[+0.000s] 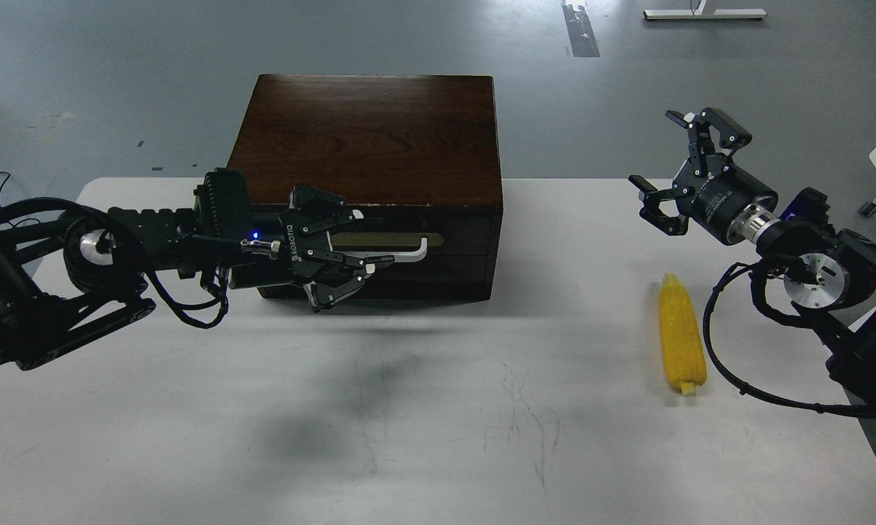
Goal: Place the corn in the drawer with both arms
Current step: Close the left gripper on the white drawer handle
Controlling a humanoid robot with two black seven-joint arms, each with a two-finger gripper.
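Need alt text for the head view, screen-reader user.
The left gripper reaches for the white handle of the closed drawer in a dark brown cabinet on a white table. To the right, a yellow corn cob lies on the table, with the right gripper raised above it, jaws open.

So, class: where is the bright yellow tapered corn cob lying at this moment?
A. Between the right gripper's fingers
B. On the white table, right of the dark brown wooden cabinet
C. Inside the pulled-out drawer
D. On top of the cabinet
B: the bright yellow corn cob lies on the white table, right of the dark brown wooden cabinet and below the open, empty right gripper.
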